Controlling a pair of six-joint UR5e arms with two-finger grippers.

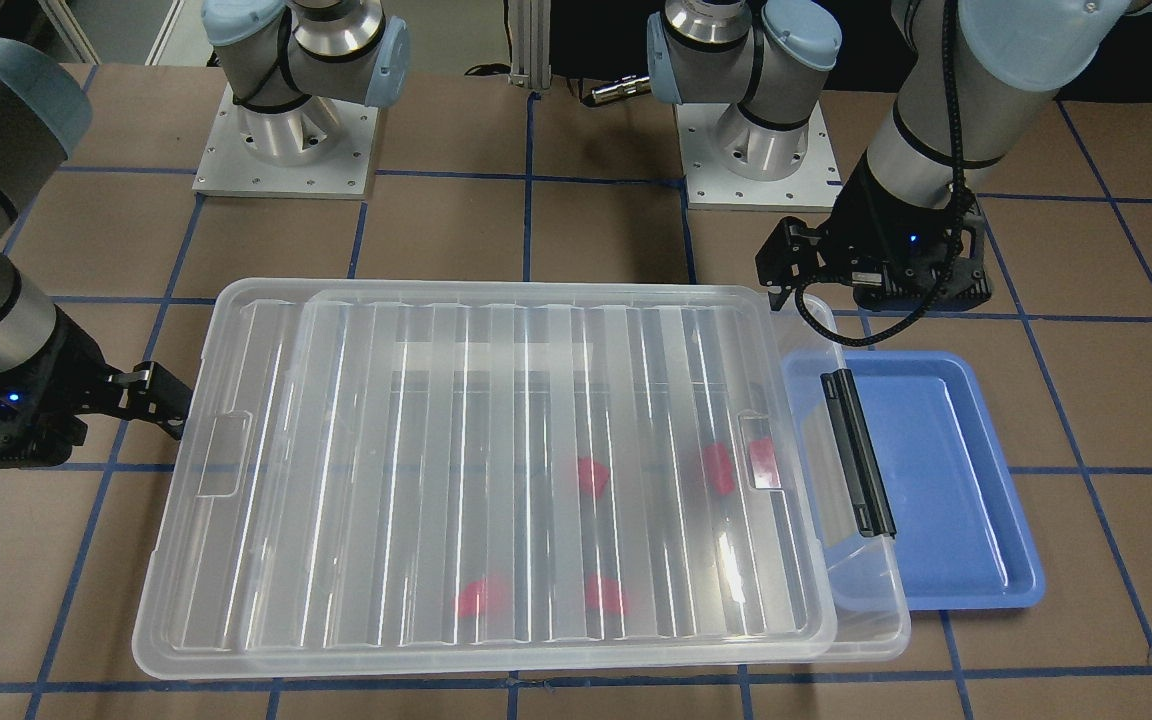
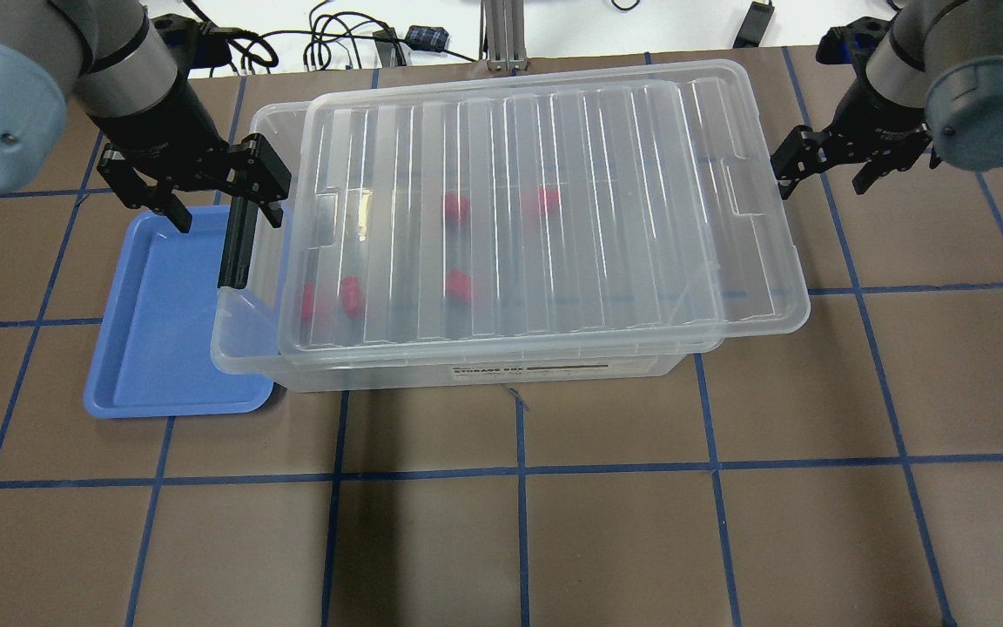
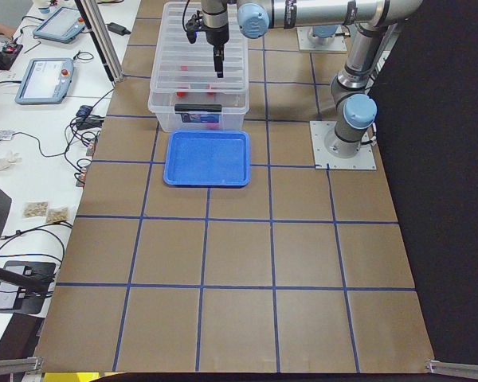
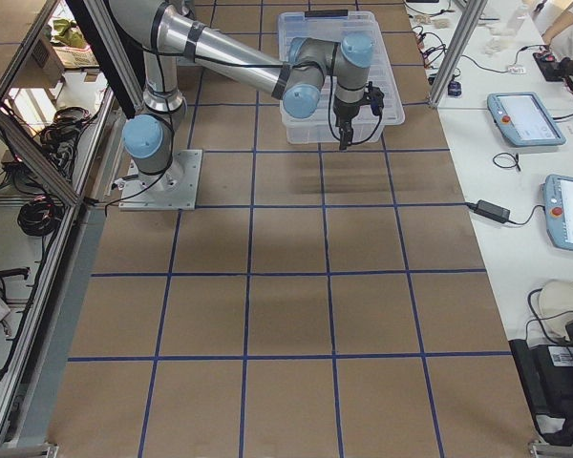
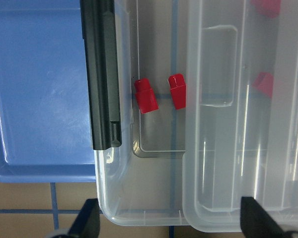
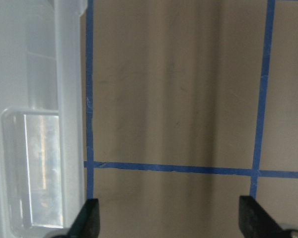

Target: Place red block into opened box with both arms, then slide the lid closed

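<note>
Under the ribbed lid, the covered red blocks are showing only as three blurred smears, so which way they are pointing is unreadable. Both wrist views are cropping the fingertips at the bottom edge.

Right gripper is hanging just beside the lid's short end over the counter, jaws spread wide. Whether it is touching the lid is hard to tell. Left gripper is hanging over the latch end of the box, jaws also wide, gripping nothing.

Box is lying with its long axis across the counter, latch bar at the robot's left, next to the blue tray. Lid is sitting on top, shifted toward the robot's right, leaving a strip uncovered at the latch. In that strip, latch-side red block and lid-side red block are lying flat on the box floor. Their long axes are running roughly parallel to the latch bar, narrow stepped ends pointing toward the top of the left wrist view.

Label on the box's near wall is reading roughly "STORAGE BOX"; the rest is too small.
</note>
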